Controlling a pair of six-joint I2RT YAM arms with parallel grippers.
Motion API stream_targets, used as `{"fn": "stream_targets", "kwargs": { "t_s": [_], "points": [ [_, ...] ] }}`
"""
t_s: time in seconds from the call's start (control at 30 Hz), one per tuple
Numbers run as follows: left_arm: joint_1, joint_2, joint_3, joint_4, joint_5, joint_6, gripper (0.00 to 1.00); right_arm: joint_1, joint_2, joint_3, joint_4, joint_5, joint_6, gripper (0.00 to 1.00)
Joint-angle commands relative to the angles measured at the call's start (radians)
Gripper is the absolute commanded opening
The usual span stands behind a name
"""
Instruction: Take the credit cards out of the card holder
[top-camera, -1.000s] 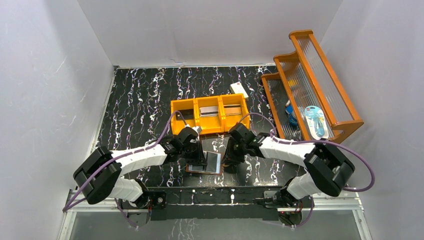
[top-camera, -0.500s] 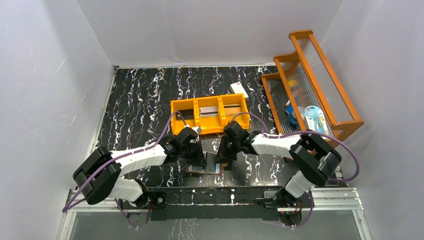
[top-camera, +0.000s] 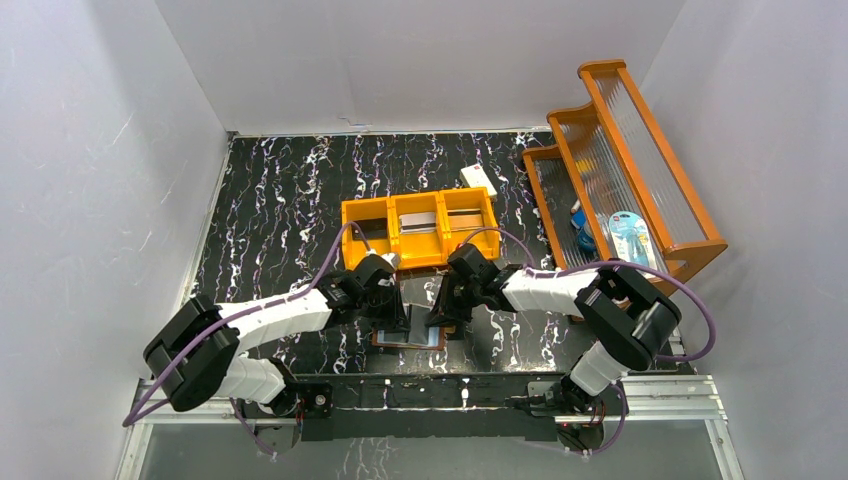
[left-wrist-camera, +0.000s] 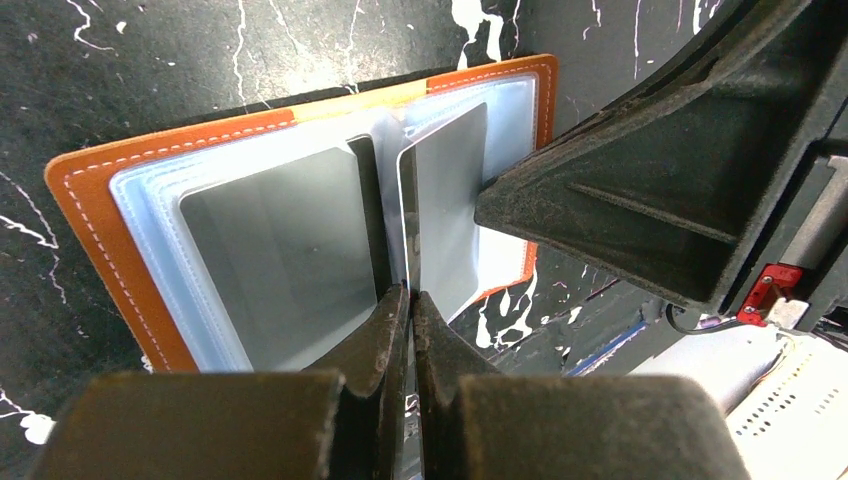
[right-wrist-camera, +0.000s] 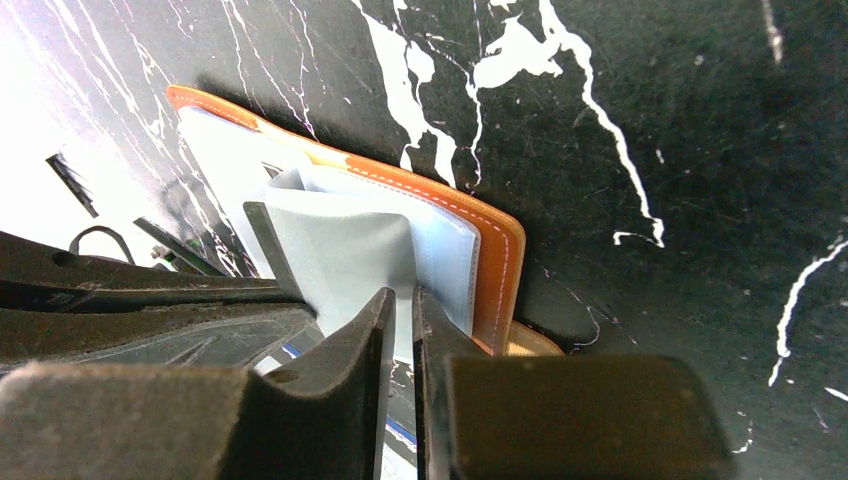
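Right jaws moved in over last 1 s, now narrow, pinching pale leaf of card holder (right-wrist-camera: 500, 250) lying open beneath. Left jaws narrow on upright leaf. Credit cards (left-wrist-camera: 280, 250) still sleeved just beyond; extraction probably beginning.

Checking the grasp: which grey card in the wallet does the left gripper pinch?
The tilted-up grey-silver card at the brown leather wallet's fold, its edge between the left gripper's shut fingers; the other grey card lies flat.
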Motion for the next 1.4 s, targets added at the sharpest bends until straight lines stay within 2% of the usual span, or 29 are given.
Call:
{"fn": "stream_targets", "kwargs": {
  "t_s": [0.0, 0.13, 0.3, 0.43, 0.53, 0.67, 0.77, 0.97, 1.17, 1.37],
  "points": [
    [0.020, -0.056, 0.017, -0.066, -0.008, 0.032, 0.00, 0.007, 0.058, -0.063, -0.116, 0.112, -0.029, 0.21],
    [0.029, -0.069, 0.003, -0.037, 0.030, 0.030, 0.00, 0.006, 0.056, -0.058, -0.113, 0.117, -0.023, 0.21],
    [0.033, -0.063, -0.017, 0.037, 0.113, 0.017, 0.05, 0.007, 0.066, -0.047, -0.120, 0.112, -0.028, 0.20],
    [0.035, -0.041, -0.011, 0.039, 0.125, 0.020, 0.04, 0.006, 0.073, -0.040, -0.123, 0.115, -0.030, 0.20],
    [0.036, -0.031, -0.017, 0.050, 0.126, 0.018, 0.13, 0.006, 0.067, -0.040, -0.118, 0.109, -0.030, 0.20],
    [0.036, -0.025, -0.016, 0.070, 0.131, 0.008, 0.16, 0.007, 0.066, -0.044, -0.114, 0.109, -0.032, 0.20],
    [0.039, -0.022, -0.024, 0.082, 0.117, -0.009, 0.11, 0.007, 0.067, -0.053, -0.098, 0.097, -0.024, 0.20],
    [0.047, -0.091, -0.036, -0.022, 0.000, -0.005, 0.01, 0.003, 0.051, -0.062, -0.117, 0.121, -0.024, 0.20],
    [0.057, -0.086, -0.008, -0.075, -0.018, 0.024, 0.00, 0.000, 0.049, -0.042, -0.119, 0.117, -0.048, 0.21],
    [0.056, -0.070, -0.002, -0.057, 0.017, 0.033, 0.00, 0.001, 0.012, 0.021, -0.132, 0.073, -0.081, 0.23]
  ]
}}
